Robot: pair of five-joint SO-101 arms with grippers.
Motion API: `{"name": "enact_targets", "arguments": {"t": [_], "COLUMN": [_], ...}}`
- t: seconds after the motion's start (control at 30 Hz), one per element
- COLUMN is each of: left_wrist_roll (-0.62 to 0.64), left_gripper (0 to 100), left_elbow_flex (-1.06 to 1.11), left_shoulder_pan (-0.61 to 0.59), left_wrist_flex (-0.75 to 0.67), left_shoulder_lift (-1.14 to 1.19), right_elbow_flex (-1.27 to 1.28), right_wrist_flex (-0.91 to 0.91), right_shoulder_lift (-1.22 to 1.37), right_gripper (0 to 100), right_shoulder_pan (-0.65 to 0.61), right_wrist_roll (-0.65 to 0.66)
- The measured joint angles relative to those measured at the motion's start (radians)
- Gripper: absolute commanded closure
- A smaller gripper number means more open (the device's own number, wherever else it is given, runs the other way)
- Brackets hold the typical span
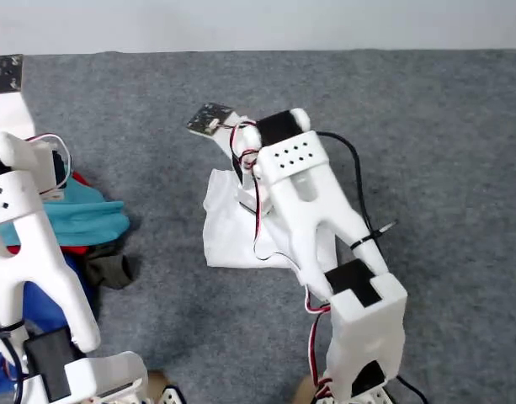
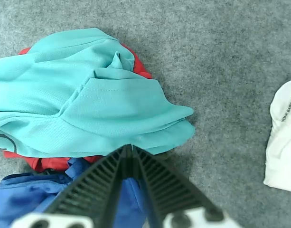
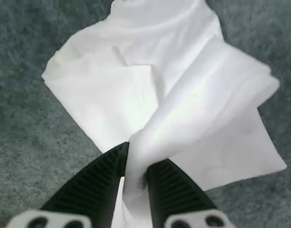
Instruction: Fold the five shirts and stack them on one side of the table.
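White shirt (image 3: 136, 90): rumpled, mid-table on the grey table (image 1: 426, 135), one fold pinched up in the right gripper (image 3: 136, 159). Right arm: stretched forward, wrist tipped down over it. Pile at the table's left side: teal shirt (image 2: 88, 104) over red shirt (image 2: 141, 71) and blue shirt (image 2: 22, 202). Left gripper (image 2: 131, 151): clenched, empty, above the pile.

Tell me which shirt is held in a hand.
The white shirt: it lies apart, a fold pinched in the right hand. The teal shirt, red shirt and blue shirt sit piled together, ungripped.
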Motion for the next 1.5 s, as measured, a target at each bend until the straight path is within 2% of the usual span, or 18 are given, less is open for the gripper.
{"name": "enact_targets", "arguments": {"t": [0.23, 0.5, 0.57, 0.7, 0.8, 1.03, 1.13, 1.23, 1.33, 1.5], "left_wrist_roll": [0.0, 0.0, 0.0, 0.0, 0.0, 0.0, 0.0, 0.0, 0.0, 0.0], "left_gripper": [100, 100, 100, 100, 100, 100, 100, 100, 100, 100], "left_elbow_flex": [0.0, 0.0, 0.002, 0.046, 0.091, 0.1, 0.1, 0.1, 0.1, 0.1], "left_shoulder_pan": [0.0, 0.0, 0.0, 0.017, 0.051, 0.061, 0.061, 0.061, 0.061, 0.061], "left_wrist_flex": [0.0, 0.0, 0.0, 0.002, 0.002, 0.0, 0.0, 0.0, 0.0, -0.014], "left_shoulder_lift": [0.0, 0.0, 0.0, 0.0, 0.0, 0.0, 0.0, 0.0, 0.0, 0.0], "right_elbow_flex": [0.0, 0.0, 0.0, 0.0, 0.0, -0.135, -0.195, -0.215, -0.215, -0.216], "right_wrist_flex": [-0.055, -0.141, -0.15, -0.153, -0.152, -0.048, 0.021, 0.071, 0.075, 0.017], "right_shoulder_lift": [0.038, 0.104, 0.118, 0.12, 0.12, 0.121, 0.121, 0.121, 0.121, 0.137], "right_gripper": [98.8, 98.1, 94.2, 77.7, 73.0, 72.9, 73.3, 79.7, 85.7, 87.2], "right_shoulder_pan": [-0.071, -0.077, -0.087, -0.126, -0.166, -0.195, -0.161, -0.092, -0.031, -0.028], "right_wrist_roll": [-0.026, -0.041, -0.041, -0.041, -0.054, -0.095, -0.095, -0.095, -0.095, -0.095]}}
